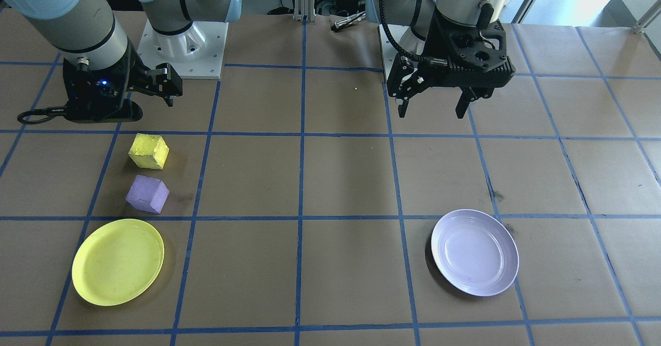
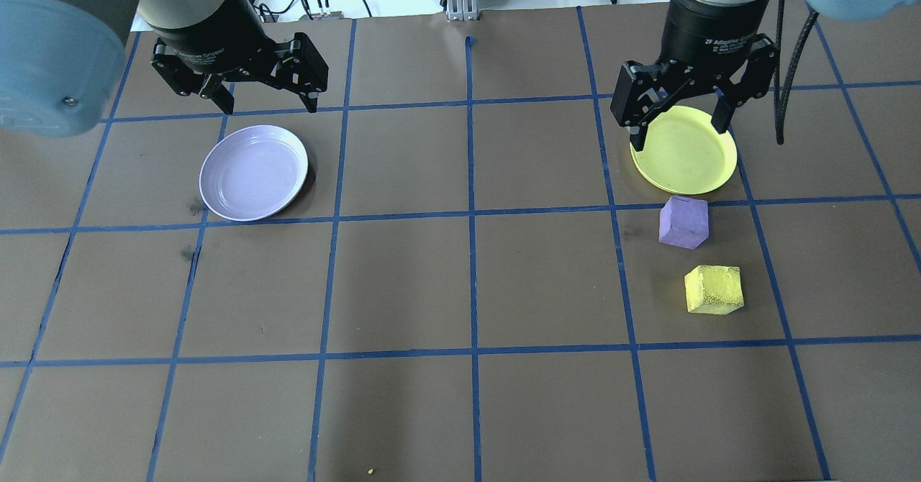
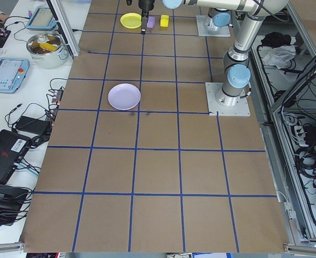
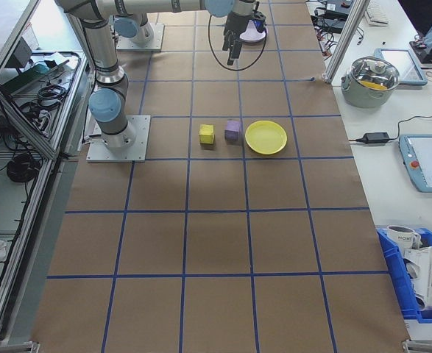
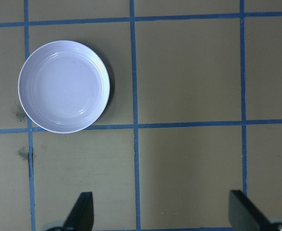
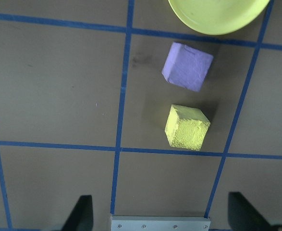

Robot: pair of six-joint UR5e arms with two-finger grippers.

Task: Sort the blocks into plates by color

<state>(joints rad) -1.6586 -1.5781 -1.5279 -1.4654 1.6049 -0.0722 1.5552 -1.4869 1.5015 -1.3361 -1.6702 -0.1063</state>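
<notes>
On the table (image 2: 460,288), both blocks (image 2: 683,221) lie clear of the spread right fingers (image 2: 636,119).

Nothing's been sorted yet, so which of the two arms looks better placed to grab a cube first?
Probably the right. Its open claw hangs near the yellow plate, on the side where the purple cube and yellow cube sit. The left claw, also open, is near the lavender plate, far from both cubes.

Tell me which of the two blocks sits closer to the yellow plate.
The purple block: it lies just off the yellow plate's rim, while the yellow block sits beyond it, farther from the plate.
</notes>
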